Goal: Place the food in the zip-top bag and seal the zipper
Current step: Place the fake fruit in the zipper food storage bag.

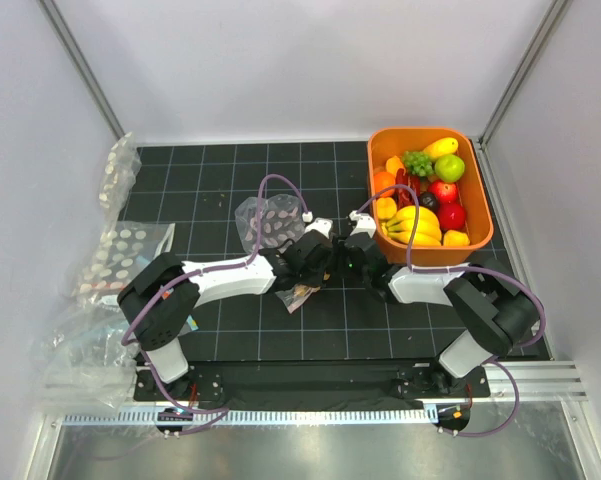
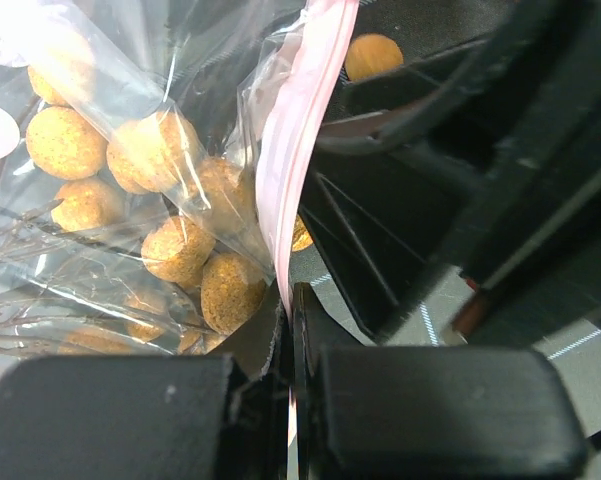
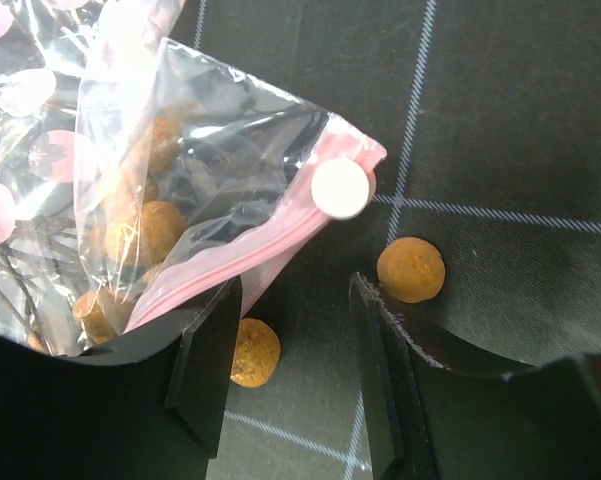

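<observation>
In the left wrist view my left gripper (image 2: 288,300) is shut on the pink zipper (image 2: 298,130) of the clear zip-top bag (image 2: 130,90). Several brown nut-like balls (image 2: 165,150) lie inside the bag. My right gripper (image 3: 290,330) stands open beside the zipper's (image 3: 250,250) corner, with mat and a loose ball between its fingers. Two brown balls lie loose on the mat, one (image 3: 411,270) past the right finger and one (image 3: 254,352) just inside the left finger. From above, both grippers (image 1: 315,258) (image 1: 352,250) meet mid-table and hide the grip.
An orange tub (image 1: 480,205) at the back right holds toy fruit (image 1: 420,222): bananas, apples, grapes. Clear dotted plastic (image 1: 268,220) shows just behind the grippers; I cannot tell whether it belongs to the held bag. Spare bags (image 1: 115,255) lie along the left edge.
</observation>
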